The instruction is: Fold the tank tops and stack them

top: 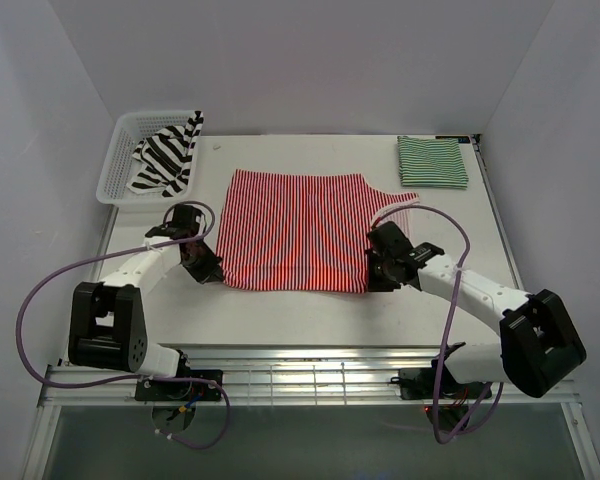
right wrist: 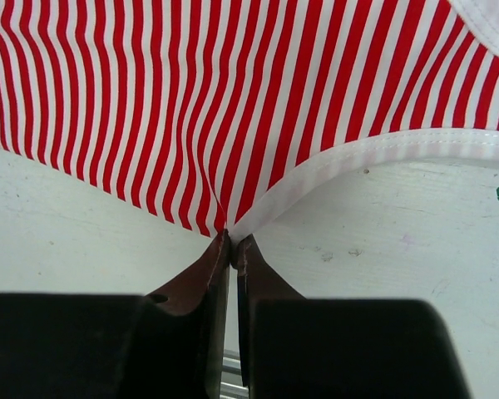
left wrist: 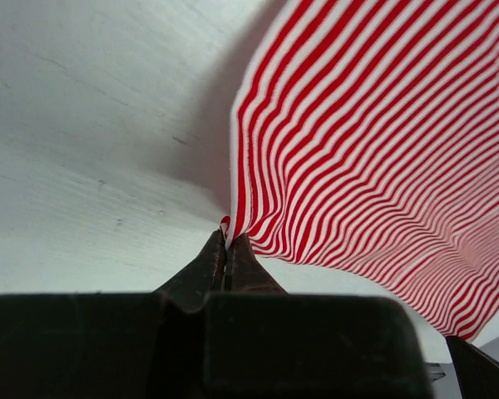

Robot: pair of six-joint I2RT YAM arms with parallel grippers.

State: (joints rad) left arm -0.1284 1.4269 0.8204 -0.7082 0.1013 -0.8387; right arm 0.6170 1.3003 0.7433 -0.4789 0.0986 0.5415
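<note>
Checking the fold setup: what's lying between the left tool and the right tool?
The red-and-white tank top spans the stretch between left tool and right tool, each shut on its near edge; the top external view shows it.

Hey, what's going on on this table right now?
Both arms are working on the red-and-white tank top, which lies spread flat on the table. The left gripper is pinched shut on its near left corner, and the right gripper is pinched shut on its near right edge by the white trim. The green-and-white tank top lies folded at the far right. The black-and-white tank top sits unfolded in the basket at the far left.
</note>
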